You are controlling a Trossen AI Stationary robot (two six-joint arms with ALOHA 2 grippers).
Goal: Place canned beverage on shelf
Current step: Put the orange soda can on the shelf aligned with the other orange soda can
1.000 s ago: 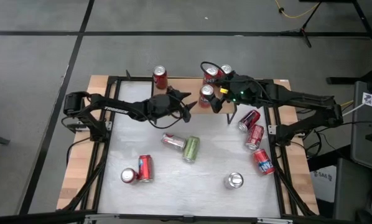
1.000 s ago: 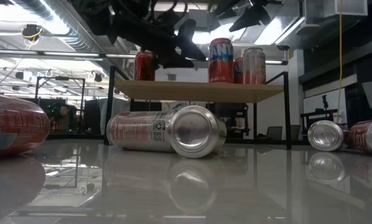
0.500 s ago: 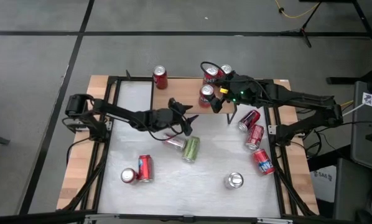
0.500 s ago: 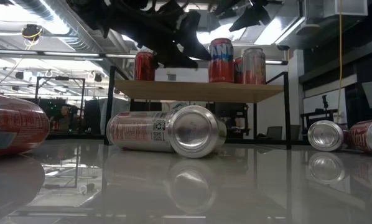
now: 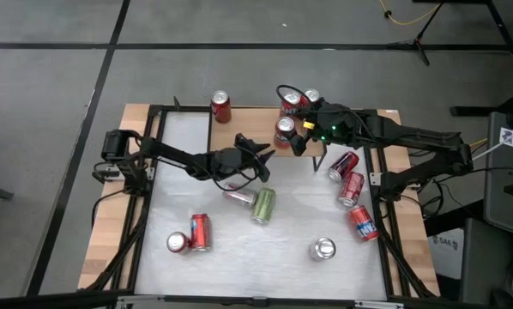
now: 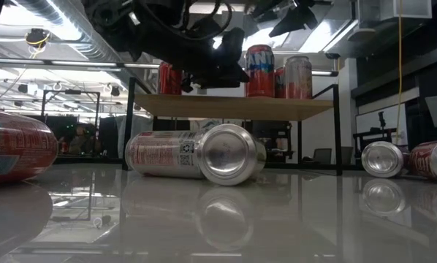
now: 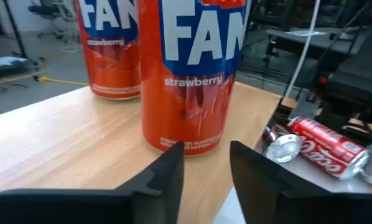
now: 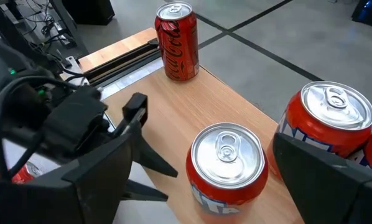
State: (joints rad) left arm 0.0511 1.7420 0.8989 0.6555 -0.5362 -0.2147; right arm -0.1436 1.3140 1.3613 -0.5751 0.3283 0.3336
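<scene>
The shelf (image 6: 233,107) stands at the far edge of the table (image 5: 282,232), its light plank top carrying several upright cans: a red cola can (image 5: 220,106) alone toward the left end, and a cluster of strawberry soda cans toward the right, of which the nearest can (image 5: 284,130) stands closest to the front edge. In the high view the right arm covers much of that cluster, so the exact count is hard to make out. The left claw (image 5: 261,151) hangs in front of the shelf beside that nearest can, its fingers (image 7: 167,177) a narrow gap apart and empty; in its wrist view the can rises just beyond the fingertips, its top cut off by the frame. The right claw (image 8: 204,163) hovers directly above the same can, fingers spread wide on either side of it and touching nothing. On the table below lie more cans: a silver and red one (image 5: 237,195) touching a green one (image 5: 263,204) near the middle, two red ones (image 5: 191,235) at the front left, a silver-topped can (image 5: 323,249) standing at the front right, and three red ones (image 5: 352,189) lying along the right edge. In the low view a can at the left edge (image 6: 17,152) is cut off by the frame
</scene>
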